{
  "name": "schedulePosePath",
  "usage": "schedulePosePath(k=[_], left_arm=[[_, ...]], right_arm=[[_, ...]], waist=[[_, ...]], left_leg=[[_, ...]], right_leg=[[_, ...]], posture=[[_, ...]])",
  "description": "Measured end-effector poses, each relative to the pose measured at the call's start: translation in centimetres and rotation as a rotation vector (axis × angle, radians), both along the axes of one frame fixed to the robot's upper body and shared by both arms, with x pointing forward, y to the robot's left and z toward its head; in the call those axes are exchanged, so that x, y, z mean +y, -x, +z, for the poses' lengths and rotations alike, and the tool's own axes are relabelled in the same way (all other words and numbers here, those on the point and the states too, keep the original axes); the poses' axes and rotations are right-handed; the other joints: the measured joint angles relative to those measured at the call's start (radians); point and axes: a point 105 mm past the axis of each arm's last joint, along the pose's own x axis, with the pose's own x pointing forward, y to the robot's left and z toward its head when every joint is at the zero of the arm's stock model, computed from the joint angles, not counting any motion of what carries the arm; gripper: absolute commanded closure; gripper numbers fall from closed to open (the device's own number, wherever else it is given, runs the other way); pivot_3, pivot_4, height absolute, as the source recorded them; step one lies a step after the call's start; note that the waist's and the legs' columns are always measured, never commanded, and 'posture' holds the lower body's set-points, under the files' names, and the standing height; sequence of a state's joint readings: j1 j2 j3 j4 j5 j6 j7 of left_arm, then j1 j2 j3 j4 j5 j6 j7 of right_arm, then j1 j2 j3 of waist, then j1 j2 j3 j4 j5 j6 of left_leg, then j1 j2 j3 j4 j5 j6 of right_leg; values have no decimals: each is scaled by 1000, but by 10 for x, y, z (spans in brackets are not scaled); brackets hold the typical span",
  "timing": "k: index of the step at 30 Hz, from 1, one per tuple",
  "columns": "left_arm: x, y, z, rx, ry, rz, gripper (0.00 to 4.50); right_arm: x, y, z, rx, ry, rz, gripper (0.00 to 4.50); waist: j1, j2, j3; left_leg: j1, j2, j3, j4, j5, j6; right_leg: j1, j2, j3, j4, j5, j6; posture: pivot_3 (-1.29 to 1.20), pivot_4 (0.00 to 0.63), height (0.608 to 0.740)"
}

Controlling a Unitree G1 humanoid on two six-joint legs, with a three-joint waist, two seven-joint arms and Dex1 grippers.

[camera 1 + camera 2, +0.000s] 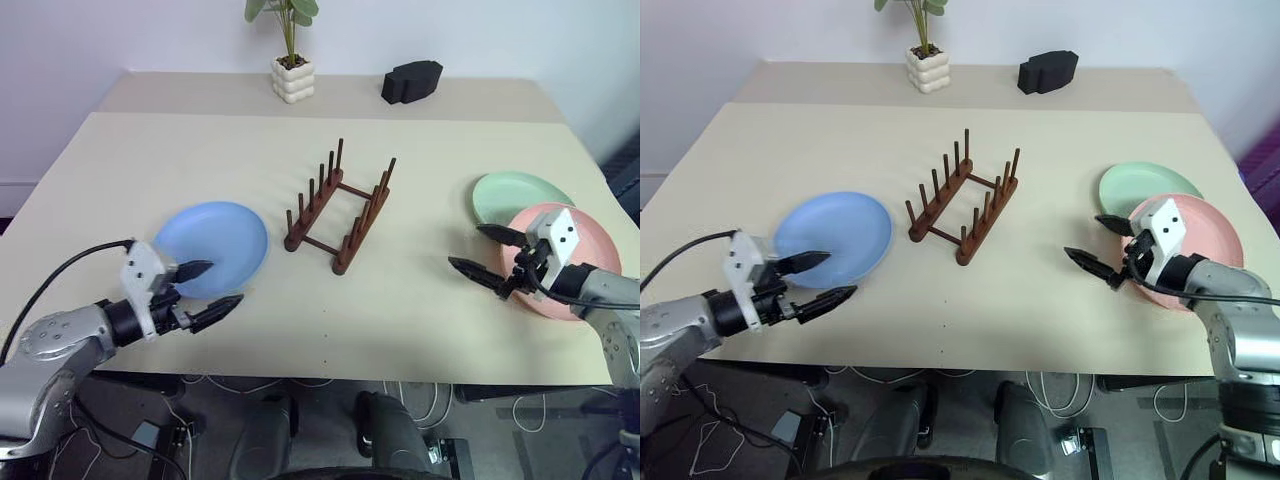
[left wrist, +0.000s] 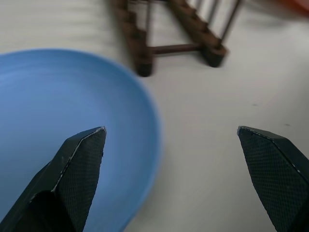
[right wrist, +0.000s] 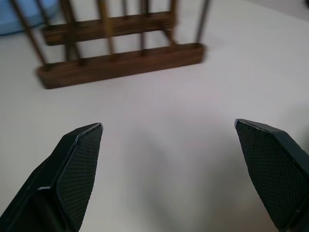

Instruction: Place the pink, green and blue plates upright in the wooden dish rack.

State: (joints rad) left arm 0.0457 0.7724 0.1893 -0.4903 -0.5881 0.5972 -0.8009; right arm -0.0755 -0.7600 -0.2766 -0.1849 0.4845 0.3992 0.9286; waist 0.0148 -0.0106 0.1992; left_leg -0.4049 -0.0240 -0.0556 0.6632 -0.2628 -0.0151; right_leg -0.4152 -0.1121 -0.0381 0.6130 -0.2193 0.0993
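We've got both arms reaching in from the near side of the rack (image 1: 338, 207), one on each side of it. L gripper (image 1: 205, 291) sits well left of the rack and nearer us, fingers spread wide, nothing btwn them, pointing toward the rack and tilted slightly down. R gripper (image 1: 487, 253) sits well right of the rack, also nearer us, fingers wide apart and empty, pointing in toward the rack, tips dipped a bit. Wrists bent inward on both.

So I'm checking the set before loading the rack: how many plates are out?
3, all flat on the table: blue plate left of the rack, green plate to its right, pink plate overlapping the green one's near edge.
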Motion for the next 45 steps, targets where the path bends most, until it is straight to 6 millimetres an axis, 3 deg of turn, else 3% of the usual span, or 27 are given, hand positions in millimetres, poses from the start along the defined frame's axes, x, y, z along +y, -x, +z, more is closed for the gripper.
schedulePosePath(k=[5, 11, 16, 19, 33, 36, 42, 45], left_arm=[[-55, -8, -9, -7, 11, -136, 0], [-89, -14, -22, 17, 10, -159, 0], [-112, -32, -36, 46, -6, -72, 0], [-120, -37, -45, 62, -34, -33, 0], [-145, -63, -45, 18, -19, 45, 0], [-146, -66, -46, 14, -14, 53, 875], [-143, -74, -44, -18, -10, 88, 3659], [-144, -75, -44, -23, -17, 81, 3717]], right_arm=[[28, 11, 0, -4, -32, 57, 25], [42, 26, -2, 17, -58, 59, 25], [44, 30, -6, 29, -75, 47, 25], [44, 30, -7, 29, -78, 39, 25], [54, 28, -8, 29, -97, 68, 25], [54, 29, -9, 33, -97, 74, 0], [57, 29, -13, 48, -97, 85, 0], [55, 31, -16, 58, -98, 80, 0]], waist=[[-2, 0, 0], [-2, 0, 0], [0, -1, 0], [-3, -1, 0], [0, -1, -1], [0, 0, -1], [2, 0, -1], [2, 0, -2]], left_leg=[[0, 0, 0, 0, 0, 0], [-1, -1, 0, 0, 0, 0], [-1, -2, 0, 2, 0, 0], [-1, -2, 0, 2, 0, 0], [0, -2, -1, 3, 0, 0], [0, -2, -1, 3, 0, 0], [1, -2, -2, 3, 0, 0], [1, -2, -2, 3, 0, 0]], right_leg=[[0, 0, 0, 0, 0, 0], [-2, 1, 1, 1, 0, 1], [0, 2, 1, 1, 0, 1], [-1, 2, 1, 1, 1, 1], [1, 4, 1, 1, 1, 0], [1, 4, 1, 1, 1, 0], [2, 4, 1, 1, 1, 0], [2, 4, 1, 1, 1, 0]], posture=[[0, 150, 740], [0, 150, 740], [0, 150, 740], [0, 150, 740], [0, 150, 740], [0, 150, 740], [0, 150, 740], [0, 150, 740]])
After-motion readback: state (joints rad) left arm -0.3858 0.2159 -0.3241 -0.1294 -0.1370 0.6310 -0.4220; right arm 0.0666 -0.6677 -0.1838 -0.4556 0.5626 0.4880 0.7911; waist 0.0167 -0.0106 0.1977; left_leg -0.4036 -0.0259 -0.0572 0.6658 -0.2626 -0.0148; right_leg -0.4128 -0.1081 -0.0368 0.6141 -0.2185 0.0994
